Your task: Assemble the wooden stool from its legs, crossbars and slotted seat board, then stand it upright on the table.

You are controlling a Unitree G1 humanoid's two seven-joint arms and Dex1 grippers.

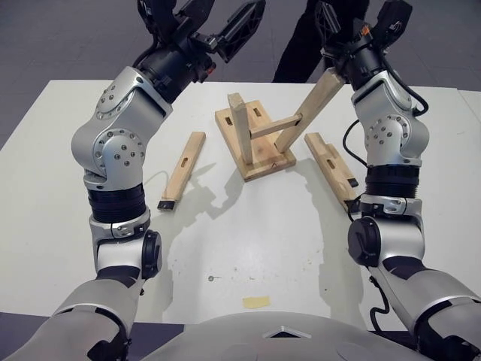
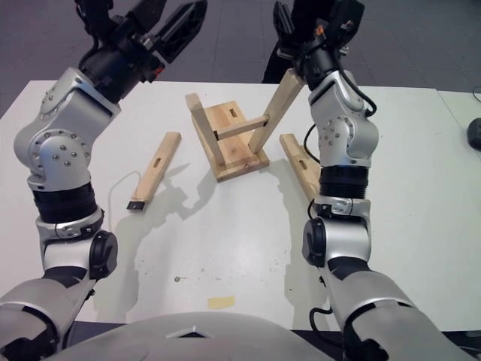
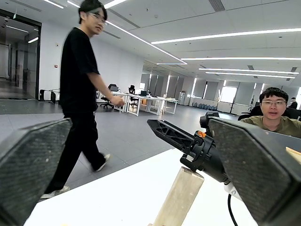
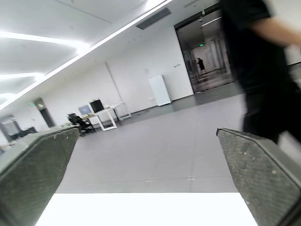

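Observation:
The slotted seat board [image 1: 259, 154] lies tilted at the table's far middle. An upright leg [image 1: 240, 120] stands in it, and a crossbar [image 1: 275, 125] joins this to a slanted leg [image 1: 310, 111]. The slanted leg's top end [image 3: 181, 197] lies just under the base of my right gripper [image 1: 359, 19], which is raised and open with nothing between its fingers [image 4: 40, 165]. A loose leg [image 1: 184, 169] lies left of the board and another [image 1: 331, 169] lies right of it. My left gripper [image 1: 218, 21] is open and empty, held high above the table's far left.
The white table [image 1: 225, 241] has open surface in front of the board. A small yellow scrap [image 1: 255, 301] lies near the front edge. A dark object [image 2: 473, 131] sits on a neighbouring surface at the far right.

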